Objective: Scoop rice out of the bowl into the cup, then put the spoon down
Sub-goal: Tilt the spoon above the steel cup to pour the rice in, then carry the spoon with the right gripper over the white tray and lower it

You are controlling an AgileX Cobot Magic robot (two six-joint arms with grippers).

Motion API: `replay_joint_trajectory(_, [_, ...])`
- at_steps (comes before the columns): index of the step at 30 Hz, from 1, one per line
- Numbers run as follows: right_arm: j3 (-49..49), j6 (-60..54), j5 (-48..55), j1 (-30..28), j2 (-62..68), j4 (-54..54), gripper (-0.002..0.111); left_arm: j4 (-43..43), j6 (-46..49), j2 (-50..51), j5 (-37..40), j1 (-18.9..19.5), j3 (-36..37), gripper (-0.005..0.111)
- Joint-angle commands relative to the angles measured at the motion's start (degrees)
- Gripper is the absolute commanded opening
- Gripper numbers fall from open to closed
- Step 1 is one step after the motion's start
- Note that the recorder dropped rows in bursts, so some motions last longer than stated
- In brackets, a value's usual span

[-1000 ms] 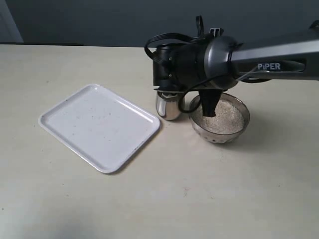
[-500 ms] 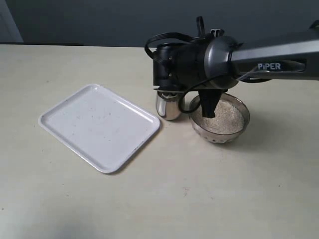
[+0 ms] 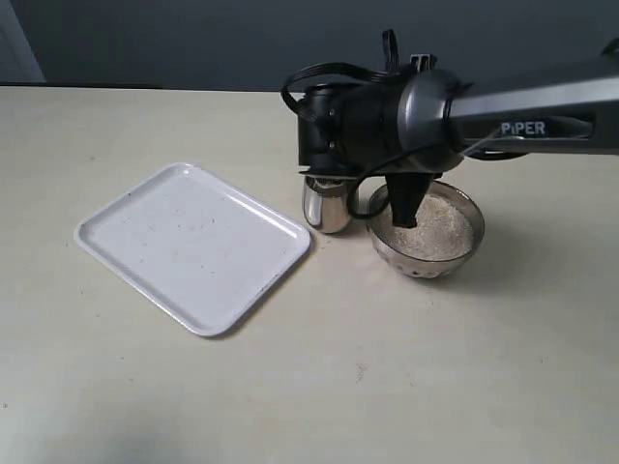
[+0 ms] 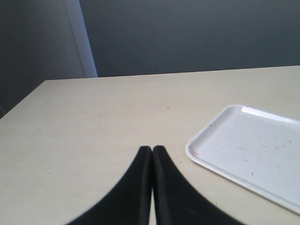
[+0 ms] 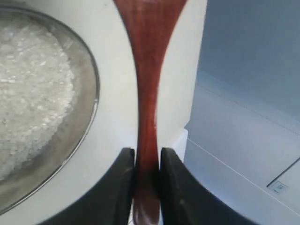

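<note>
Rice (image 3: 437,224), fine, dry and loose, fills most of the steel bowl (image 3: 426,263) as a pale, nearly level heap. It should part easily under a spoon and slide off just as easily if the spoon tips, so a full scoop likely needs to travel level and slowly. The wooden spoon (image 5: 146,93) is stiff, light and smooth. The right gripper (image 5: 146,152) has it by the slim lower handle with both jaws pressed against the wood, a narrow hold that may let it twist if its wide end digs hard into the grains. In the right wrist view the handle runs just beside the bowl's rim, and the wide end passes out of frame, so whether it carries rice cannot be told. The steel cup (image 3: 327,208) stands upright just beside the bowl, partly under the right arm's wrist. Its mouth is narrower than the bowl, it looks light and slick, and a nudge could tip or slide it. The way from bowl to cup is short but tight, with two hard rims close together. A white tray (image 3: 193,246) lies apart on the far side of the cup, flat with a low lip, and seems the obvious place to rest the spoon. Bare table (image 3: 387,367) lies open all round in front. The left gripper (image 4: 152,152) hangs over bare table near the tray's corner, its jaws together on nothing, well clear of the work.
</note>
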Motion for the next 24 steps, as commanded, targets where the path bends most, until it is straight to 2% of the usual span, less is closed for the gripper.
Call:
replay_joint_trajectory(1, [0.04, 0.83, 0.31, -0.05, -0.53, -2.05, -0.001, 0.17, -0.31, -0.25, -0.84, -0.40, -0.14, 0.001])
replay_joint_trajectory(6, [0.04, 0.38, 0.31, -0.05, -0.53, -4.20, -0.001, 0.17, -0.31, -0.25, -0.84, -0.40, -0.14, 0.001])
replay_joint_trajectory(14, [-0.26, 0.97, 0.31, 0.06, -1.18, -0.71, -0.001, 0.17, -0.31, -0.25, -0.84, -0.40, -0.14, 0.001])
replay_joint_trajectory(20, [-6.69, 1.28, -0.24, 0.06, -3.14, 15.69, -0.001, 0.17, -0.31, -0.25, -0.84, -0.40, -0.14, 0.001])
replay_joint_trajectory(24, [-13.16, 0.72, -6.43, -0.05, -3.32, 33.00, -0.001, 0.17, -0.31, -0.25, -0.84, -0.40, -0.14, 0.001])
